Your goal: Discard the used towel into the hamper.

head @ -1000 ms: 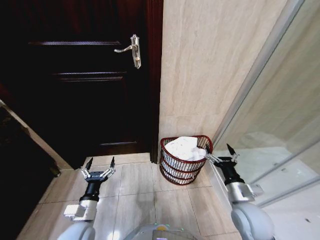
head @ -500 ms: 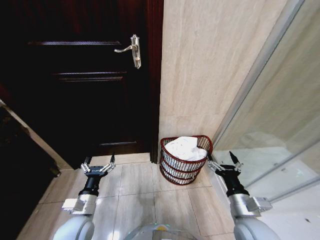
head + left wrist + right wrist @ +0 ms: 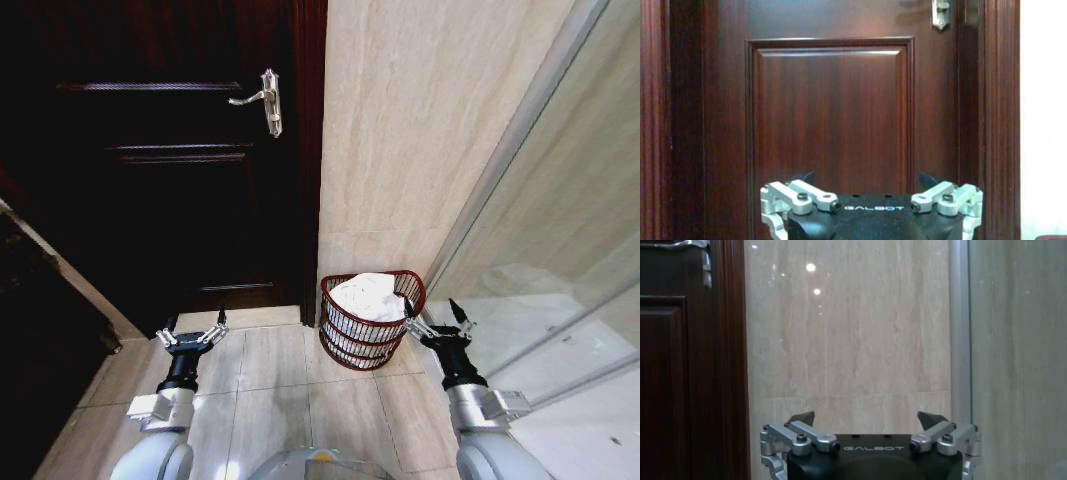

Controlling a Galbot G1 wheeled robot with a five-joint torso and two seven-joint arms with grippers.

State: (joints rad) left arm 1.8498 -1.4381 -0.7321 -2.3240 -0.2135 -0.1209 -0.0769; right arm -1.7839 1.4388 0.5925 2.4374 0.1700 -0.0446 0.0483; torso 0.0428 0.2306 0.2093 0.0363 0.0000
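You have the hamper (image 3: pixel 371 318) on the floor against the wall, just right of the door (image 3: pixel 160 150), with the white towel (image 3: pixel 370 295) lying inside it. Your right gripper (image 3: pixel 437 320) hovers just beside its rim, jaws open and empty; your left gripper (image 3: pixel 191 330) hangs before the door, jaws open too

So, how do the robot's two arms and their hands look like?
Both arms have rounded light-grey shells. The left hand and the right hand each have a black body, silver metal linkages with bolts and dark pointed fingertips. White "GALBOT" lettering marks the body.
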